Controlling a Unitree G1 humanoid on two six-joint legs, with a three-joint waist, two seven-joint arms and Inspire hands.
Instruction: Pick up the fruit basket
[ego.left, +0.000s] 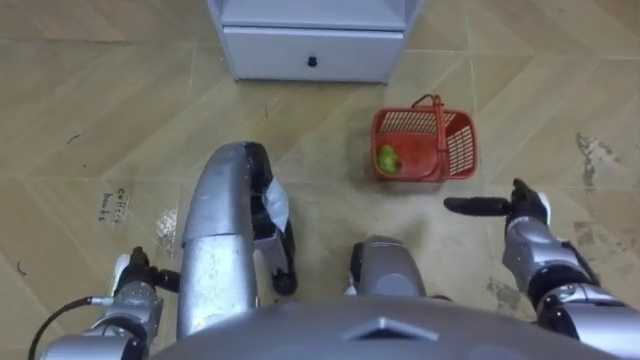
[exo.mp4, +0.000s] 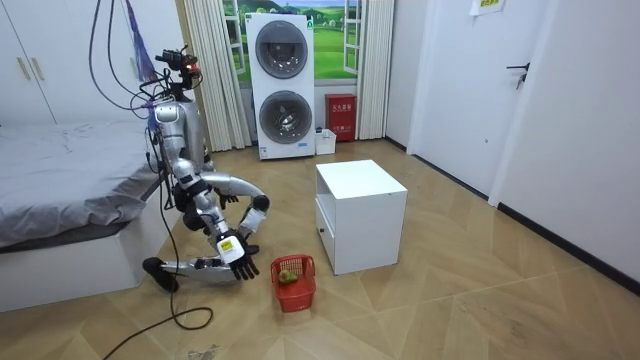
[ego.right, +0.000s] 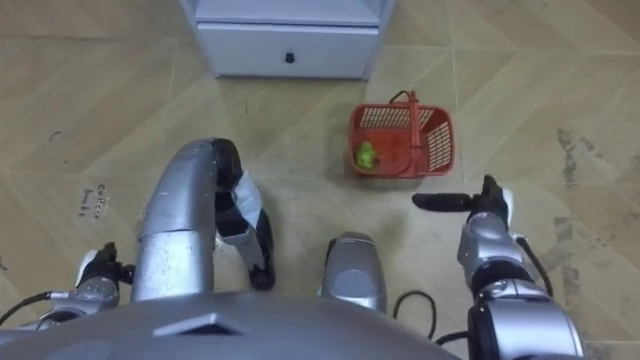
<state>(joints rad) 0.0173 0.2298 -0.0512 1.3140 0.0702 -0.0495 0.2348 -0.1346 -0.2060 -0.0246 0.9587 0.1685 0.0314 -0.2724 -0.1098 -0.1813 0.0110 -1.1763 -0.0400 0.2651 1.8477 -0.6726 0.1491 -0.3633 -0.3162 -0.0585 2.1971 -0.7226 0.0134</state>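
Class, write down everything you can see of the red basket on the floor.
The basket is red, apparently plastic, and rectangular, with mesh walls and an open top. A thin handle arches over it. It stands upright on the floor, in front of the white cabinet and apart from it. A green fruit lies inside, at the end towards the robot's left. Nothing holds the basket: the right hand, open, is short of it and not touching.

White drawer cabinet (ego.left: 310, 50), bed (exo.mp4: 60, 185), stacked washers (exo.mp4: 285, 85)
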